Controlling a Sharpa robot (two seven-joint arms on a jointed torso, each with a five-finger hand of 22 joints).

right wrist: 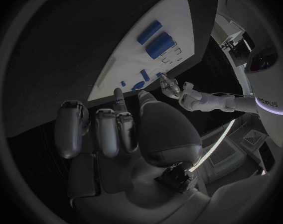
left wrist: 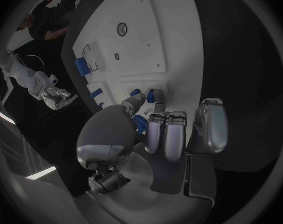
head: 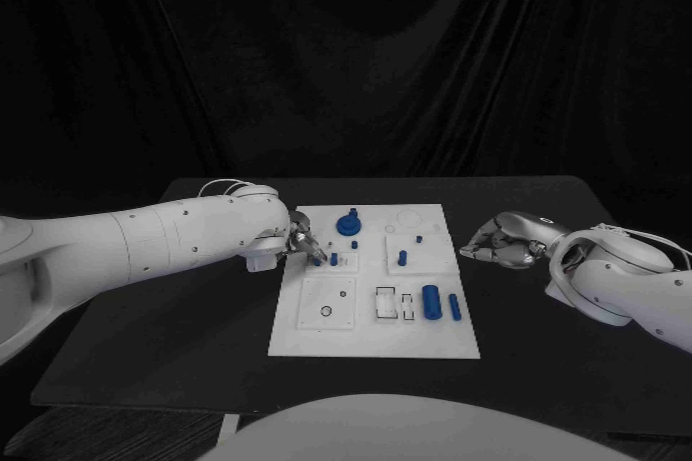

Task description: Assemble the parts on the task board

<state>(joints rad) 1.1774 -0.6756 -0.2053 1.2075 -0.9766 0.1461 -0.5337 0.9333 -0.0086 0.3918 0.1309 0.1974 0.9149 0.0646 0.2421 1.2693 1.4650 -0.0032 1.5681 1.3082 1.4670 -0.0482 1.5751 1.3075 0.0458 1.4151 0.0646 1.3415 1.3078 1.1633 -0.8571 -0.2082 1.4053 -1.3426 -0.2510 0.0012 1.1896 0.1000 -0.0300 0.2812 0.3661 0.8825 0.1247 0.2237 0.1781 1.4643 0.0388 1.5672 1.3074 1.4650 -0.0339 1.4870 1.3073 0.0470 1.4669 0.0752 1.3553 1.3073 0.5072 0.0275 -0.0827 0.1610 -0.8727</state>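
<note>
The white task board lies mid-table. My left hand hovers over the board's left edge, its thumb and a finger slightly open above a small blue peg that stands at the board. A second small peg stands just beside it, and a round blue knob sits behind them. More pegs stand at mid-board, and two blue cylinders lie toward the right edge. My right hand hangs right of the board, fingers curled in on nothing.
The black table runs wide on both sides of the board. White inset plates with slots and holes take up the board's near half. My left forearm crosses the table's left side.
</note>
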